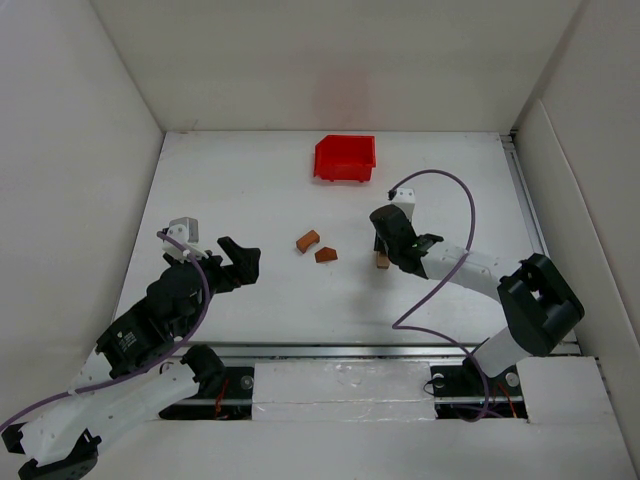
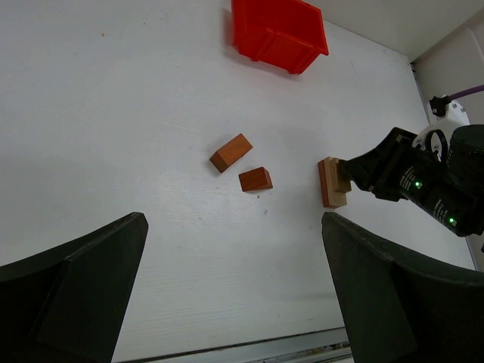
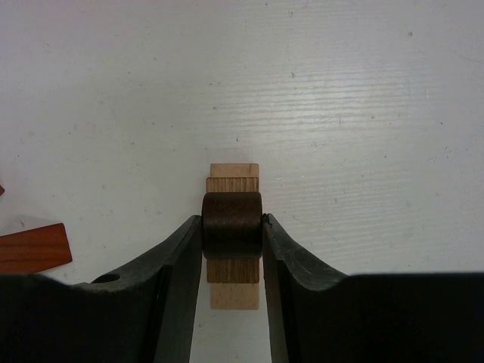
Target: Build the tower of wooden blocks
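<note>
My right claw (image 3: 233,227) is clamped on a dark block (image 3: 232,215), one finger on each side. It sits directly over two stacked tan blocks (image 3: 234,175), and I cannot tell whether the dark block rests on them. The tan blocks stand on the surface (image 1: 260,200), right of centre. To their left lie an orange block (image 1: 307,241) and a red-brown block (image 1: 326,255), just beside each other, not touching. A red bin (image 1: 345,158) sits farther back. My left claw (image 1: 244,265) hangs wide open, well apart from the blocks.
</note>
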`<state>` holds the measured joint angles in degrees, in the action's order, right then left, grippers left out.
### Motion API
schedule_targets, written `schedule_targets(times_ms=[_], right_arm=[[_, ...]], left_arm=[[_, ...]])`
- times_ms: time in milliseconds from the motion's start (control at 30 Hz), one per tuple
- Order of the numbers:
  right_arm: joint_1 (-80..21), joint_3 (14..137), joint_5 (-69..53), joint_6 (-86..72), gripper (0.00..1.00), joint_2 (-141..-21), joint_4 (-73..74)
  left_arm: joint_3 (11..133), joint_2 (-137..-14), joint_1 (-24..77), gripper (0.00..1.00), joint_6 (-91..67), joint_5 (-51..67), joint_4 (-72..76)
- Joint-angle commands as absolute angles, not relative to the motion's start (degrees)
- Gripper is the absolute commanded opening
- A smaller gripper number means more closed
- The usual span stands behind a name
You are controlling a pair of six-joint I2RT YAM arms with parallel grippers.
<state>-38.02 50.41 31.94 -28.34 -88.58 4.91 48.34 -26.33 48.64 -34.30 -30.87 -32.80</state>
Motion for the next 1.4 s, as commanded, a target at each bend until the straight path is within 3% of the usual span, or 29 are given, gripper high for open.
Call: schedule_targets(times_ms=[0,633,1067,1200,1367], right_arm=[[-38.76,50.71,34.01,-29.27,0.02,-88.5,3.34],[-39.29,50.45,34.45,-29.71,0.03,-89.3,3.43],[-39.29,50.71,34.72,-29.44,0.1,-89.74,3.52],[-39.29,50.62,34.63,-29.53,0.17,-89.82,3.51],[-39.29,50.54,34.63,-29.44,0.38,-89.47,3.52]], left_arm=[[48.16,-25.58,48.69,0.99,-33.49,-31.2,-31.2],[48.16,-25.23,48.69,0.99,-33.4,-31.2,-31.03],[48.16,-25.05,48.69,0.99,-33.31,-31.11,-31.11],[48.08,-24.87,48.69,0.99,-33.31,-31.11,-30.94],[48.08,-24.87,48.69,0.99,-33.31,-30.94,-31.02]])
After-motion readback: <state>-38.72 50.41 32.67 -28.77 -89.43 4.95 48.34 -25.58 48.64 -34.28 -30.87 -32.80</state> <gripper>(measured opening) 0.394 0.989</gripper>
